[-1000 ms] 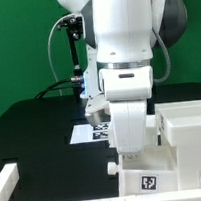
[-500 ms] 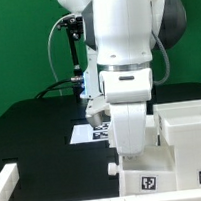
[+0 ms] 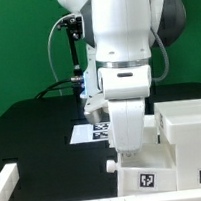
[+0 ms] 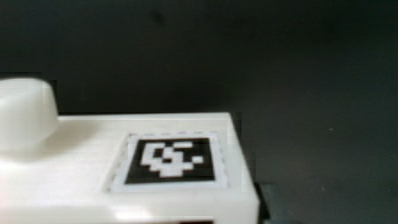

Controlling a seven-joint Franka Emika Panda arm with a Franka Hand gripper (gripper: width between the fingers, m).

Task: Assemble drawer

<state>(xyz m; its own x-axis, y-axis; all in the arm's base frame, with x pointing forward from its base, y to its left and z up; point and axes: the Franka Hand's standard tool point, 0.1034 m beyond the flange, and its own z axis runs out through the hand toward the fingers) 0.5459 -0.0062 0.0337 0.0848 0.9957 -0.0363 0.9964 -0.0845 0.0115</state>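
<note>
A small white tray box [image 3: 145, 174] with a black-and-white tag stands at the front of the black table, a small knob [image 3: 112, 165] on its left side. My gripper [image 3: 133, 151] is lowered onto the top of this box. Its fingers are shut on it. The large hollow white casing [image 3: 188, 129] stands directly to the exterior view's right of the box, touching or nearly touching it. The wrist view shows the box's knob side with its tag [image 4: 173, 160] and the rounded knob [image 4: 27, 108] close up.
The marker board [image 3: 88, 133] lies on the table behind the arm. A long thin white bar [image 3: 7, 183] lies at the front on the exterior view's left. The table is black, with a green wall behind.
The arm and the small tray box have shifted very slightly toward the exterior view's left and up. The large white casing has shifted very slightly too.
</note>
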